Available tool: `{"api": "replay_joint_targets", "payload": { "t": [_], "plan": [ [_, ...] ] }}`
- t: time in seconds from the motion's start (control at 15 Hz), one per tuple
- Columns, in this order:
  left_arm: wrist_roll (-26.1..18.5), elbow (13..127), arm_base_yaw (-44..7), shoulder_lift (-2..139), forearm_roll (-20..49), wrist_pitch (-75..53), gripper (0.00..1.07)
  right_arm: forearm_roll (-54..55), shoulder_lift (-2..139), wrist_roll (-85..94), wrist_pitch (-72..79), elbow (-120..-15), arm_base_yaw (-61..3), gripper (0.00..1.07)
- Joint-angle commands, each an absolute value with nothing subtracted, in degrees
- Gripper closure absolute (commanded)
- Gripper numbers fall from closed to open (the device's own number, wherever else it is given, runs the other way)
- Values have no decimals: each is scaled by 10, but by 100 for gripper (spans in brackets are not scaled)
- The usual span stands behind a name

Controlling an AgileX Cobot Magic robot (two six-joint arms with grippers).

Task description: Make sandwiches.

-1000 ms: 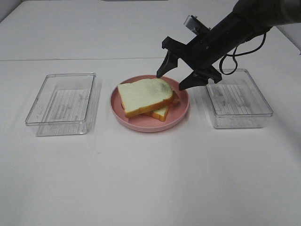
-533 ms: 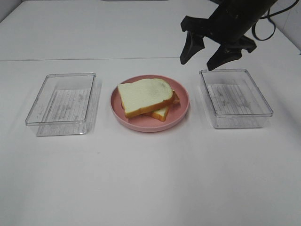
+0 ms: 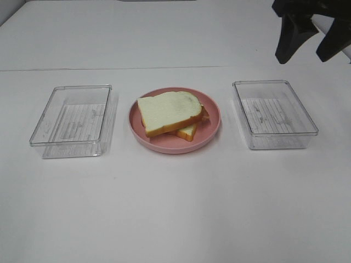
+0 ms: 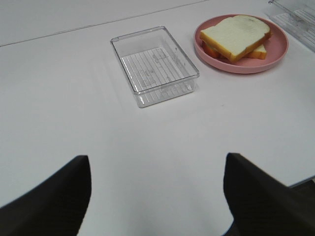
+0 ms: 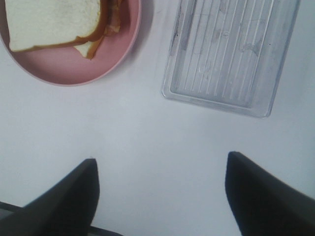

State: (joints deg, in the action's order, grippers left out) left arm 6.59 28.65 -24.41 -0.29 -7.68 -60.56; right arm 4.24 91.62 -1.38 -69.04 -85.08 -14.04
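Sitting on the round pink plate [image 3: 210,129] in the middle of the white table [image 3: 175,208], the sandwiches [image 3: 171,114] are lying as two offset white bread slices with orange-brown crust, the upper slice overhanging the lower one, with a sliver of reddish filling showing between them at the right edge. The right gripper [image 3: 310,41] is hovering high at the far right corner of the exterior view, beyond the right clear tray [image 3: 274,114], with its two dark fingers spread wide and nothing between them; the sandwiches are lying well apart from it, down and toward the table's centre. In the right wrist view the plate and the tray are lying side by side beyond the parted fingers. The left gripper [image 4: 157,191] is showing only in its own wrist view, its fingers also spread wide and empty, with the left clear tray [image 4: 155,65] between it and the plate.
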Motion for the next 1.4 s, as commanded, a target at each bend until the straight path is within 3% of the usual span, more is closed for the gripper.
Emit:
{"api": "replay_joint_targets", "payload": {
  "t": [0.07, 0.8, 1.0, 1.4],
  "plan": [
    [65, 285, -246, -14, -79, -600, 35, 37, 858, -22, -721, -795, -142, 38],
    [65, 285, -246, -14, -79, -600, 35, 37, 427, -21, -697, -363, -142, 38],
    [65, 285, -246, -14, -79, -600, 35, 37, 297, -8, -641, -305, -142, 38],
    [48, 285, -246, -14, -66, -599, 35, 44, 112, 68, -608, -289, -142, 38]
  ]
}}
